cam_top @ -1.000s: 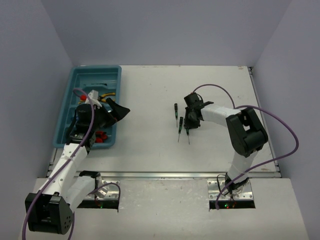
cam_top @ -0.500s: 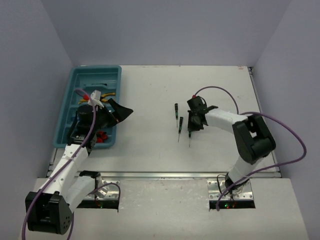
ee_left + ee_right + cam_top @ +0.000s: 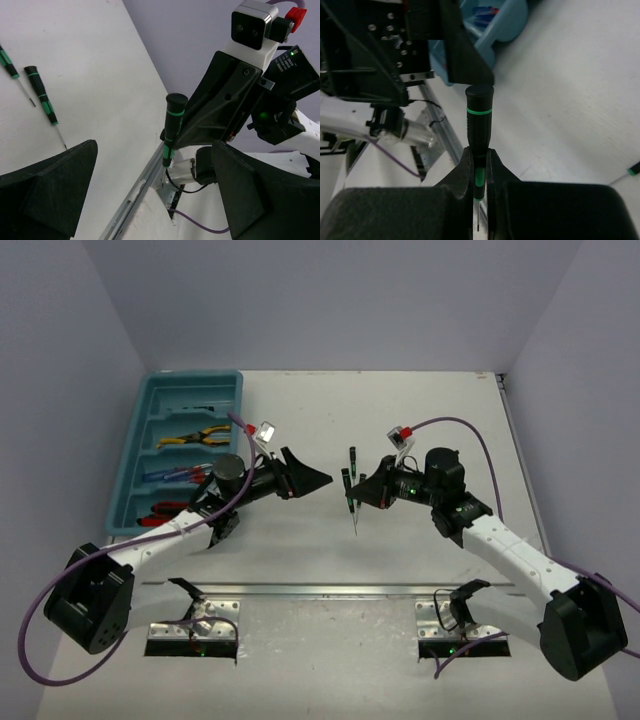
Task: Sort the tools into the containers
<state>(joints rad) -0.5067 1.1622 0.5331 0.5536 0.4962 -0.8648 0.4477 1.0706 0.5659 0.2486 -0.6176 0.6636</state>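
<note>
My right gripper is shut on a thin green-and-black screwdriver. It holds the tool upright above the table, handle up. In the top view the right gripper is at the table's middle, facing left. My left gripper faces it, open and empty, with the held screwdriver just beyond its fingertips. Two more green-and-black screwdrivers lie on the table close by. The teal tray at the far left holds yellow pliers, a blue screwdriver and a red-handled tool in separate compartments.
A metal rail runs along the table's near edge, with both arm bases in front of it. Purple cables loop off each arm. Side walls close in the table on the left and right.
The right gripper shut on a screwdriver, lifted it off the table and turned it toward the left arm. The left gripper left the tray and swung right to the table's middle.
</note>
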